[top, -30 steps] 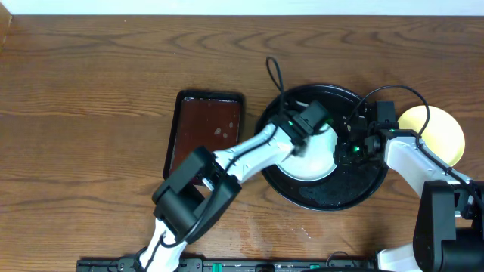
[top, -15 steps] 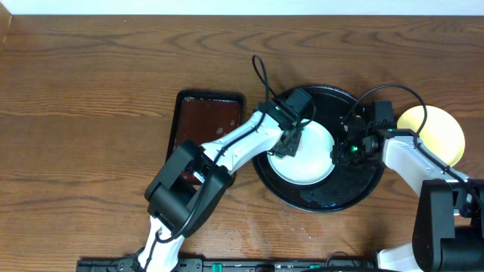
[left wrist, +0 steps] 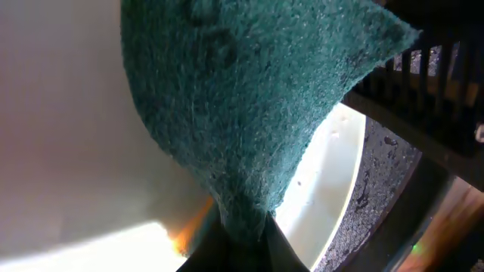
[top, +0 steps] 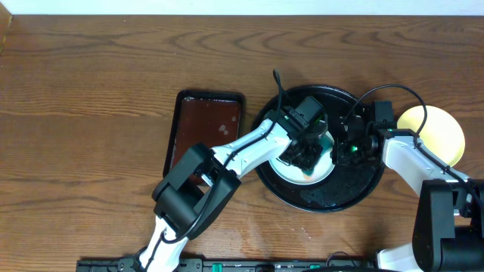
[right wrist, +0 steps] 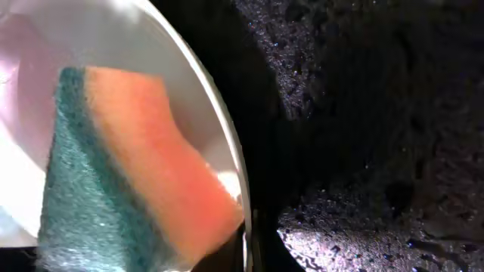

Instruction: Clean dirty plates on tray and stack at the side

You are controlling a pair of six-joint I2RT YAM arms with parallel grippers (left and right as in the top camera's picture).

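Observation:
A white plate (top: 323, 166) lies in the round black tray (top: 340, 193). My left gripper (top: 306, 153) is shut on a green and orange sponge (left wrist: 249, 113) and presses it onto the plate (left wrist: 60, 113). My right gripper (top: 342, 149) is shut on the plate's right rim (right wrist: 240, 189), with the sponge (right wrist: 128, 174) showing on the plate in the right wrist view. A pale yellow plate (top: 442, 134) sits on the table to the right of the tray. No other white plate shows.
A rectangular dark reddish-brown tray (top: 206, 128) lies just left of the black tray. The black tray's wet speckled floor (right wrist: 378, 113) shows beside the plate. Cables arc above both wrists.
My left gripper has swept the sponge across the plate, from its upper left toward its lower middle. The right gripper and the plate have stayed put.

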